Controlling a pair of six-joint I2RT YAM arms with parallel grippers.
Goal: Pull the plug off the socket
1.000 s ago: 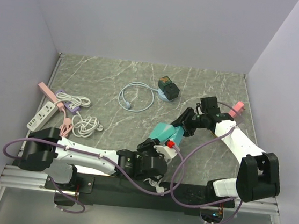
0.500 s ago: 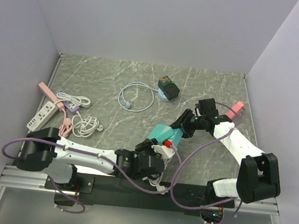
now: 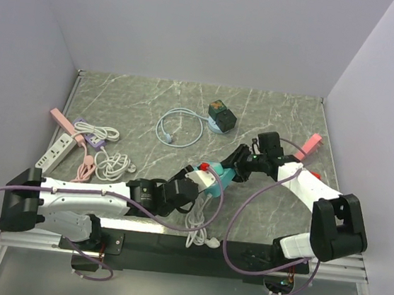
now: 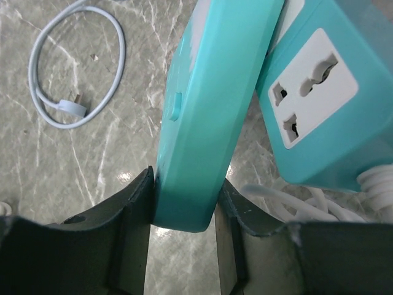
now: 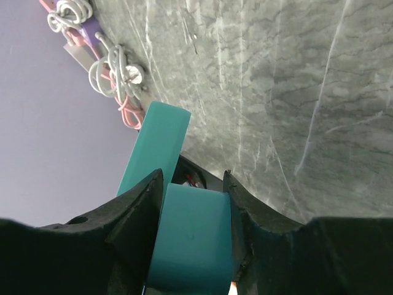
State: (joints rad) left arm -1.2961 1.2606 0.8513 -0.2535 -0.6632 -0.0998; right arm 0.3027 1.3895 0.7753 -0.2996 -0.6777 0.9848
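Left fingers (image 4: 132,215) clamped across a teal slab (image 4: 209,110), right fingers (image 5: 138,215) pinching the teal socket block (image 4: 313,110) just beside it at 2 o'clock, near the middle of the worktop (image 3: 271,120): opposed grips, probably for pulling the two apart. Unclear which carries the plug. Since a second ago, swung toward 10 o'clock with the left arm (image 3: 98,200), baring white cable (image 3: 197,224) at 6 o'clock. Farther out, pale cable loop (image 3: 178,127) at 12 o'clock.

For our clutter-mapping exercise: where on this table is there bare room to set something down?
Bare marble runs along the back wall, behind the coiled cable and the green-black charger. Crowded: the left edge with its power strips and cords, and the centre, around the gripped teal strip and teal cube.
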